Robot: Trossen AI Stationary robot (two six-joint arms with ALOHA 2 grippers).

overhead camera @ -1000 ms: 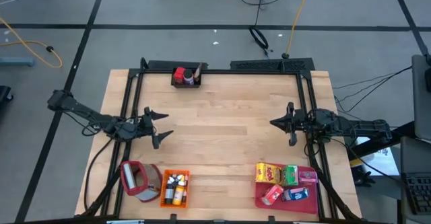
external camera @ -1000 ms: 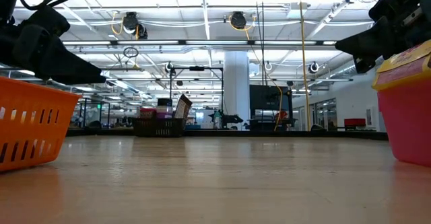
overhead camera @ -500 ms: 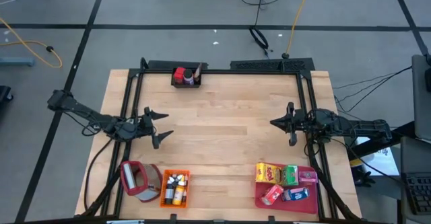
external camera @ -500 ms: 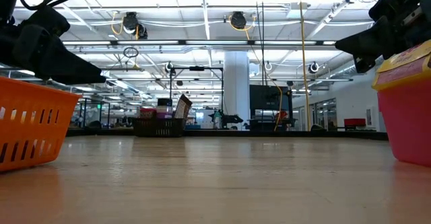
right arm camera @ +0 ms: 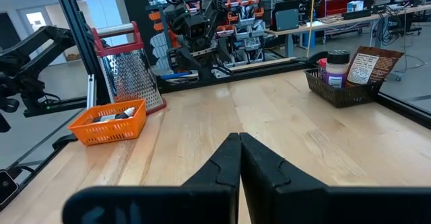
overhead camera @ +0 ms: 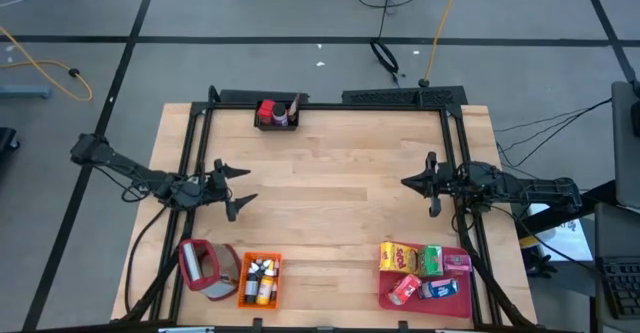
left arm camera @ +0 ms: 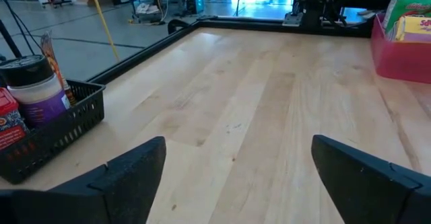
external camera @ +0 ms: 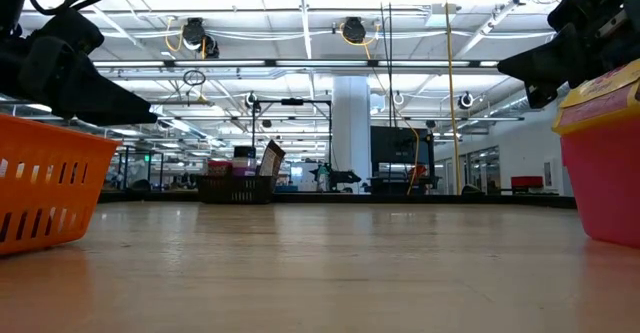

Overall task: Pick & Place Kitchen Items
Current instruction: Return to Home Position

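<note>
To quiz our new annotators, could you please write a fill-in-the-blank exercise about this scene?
The left gripper hangs over the table, fingers ___. The right gripper has its fingers ___. The small bottles stand in the ___ crate. The food boxes lie on the pink-red ___.
Missing words: open; shut; orange; tray.

orange crate (external camera: 40, 188) was cut by the low view's left edge | pink tray (external camera: 600, 188) by its right edge | black bin (left arm camera: 67, 126) ran off the left wrist view | bottles (overhead camera: 260, 278) were too small to tell apart from above | boxes (overhead camera: 420, 262): labels were unreadable
</note>
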